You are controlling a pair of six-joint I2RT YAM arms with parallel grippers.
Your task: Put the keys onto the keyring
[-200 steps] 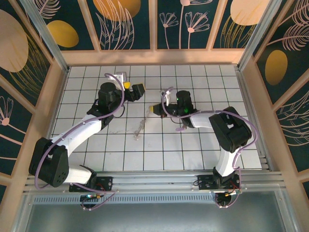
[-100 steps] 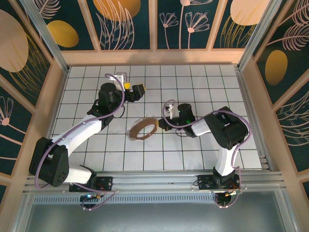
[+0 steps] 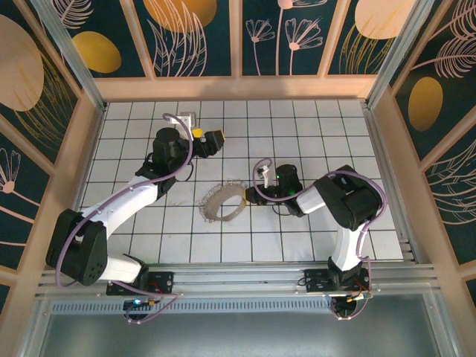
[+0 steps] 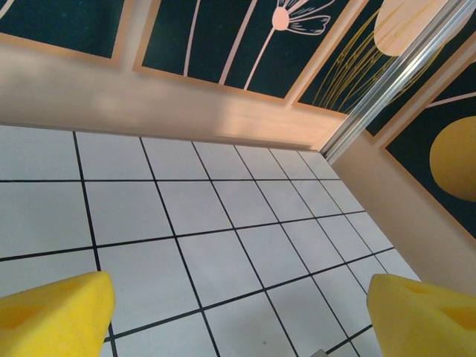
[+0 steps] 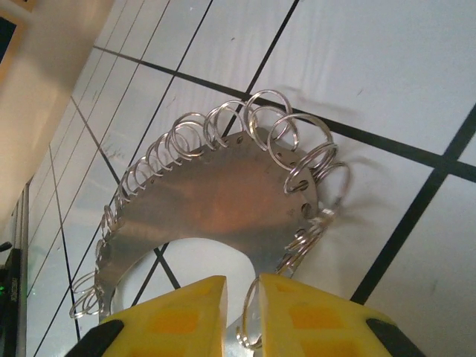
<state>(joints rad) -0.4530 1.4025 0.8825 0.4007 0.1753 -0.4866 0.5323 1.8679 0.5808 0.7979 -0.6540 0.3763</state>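
The right arm folds at its elbow and reaches low to the left. Its right claw (image 3: 253, 196) stands at the edge of the keyring (image 3: 225, 202), a flat metal loop fringed with small wire rings, lying mid-counter (image 3: 312, 119). The jaws are narrow around one wire ring, and whether they grip it I cannot tell. The left arm stretches far, its left claw (image 3: 209, 136) raised and spread wide over bare tiles.

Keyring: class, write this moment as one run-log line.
keyring: lying on table | right tool: nearly closed at its rim, grip unclear | left tool: open, empty, away from keyring
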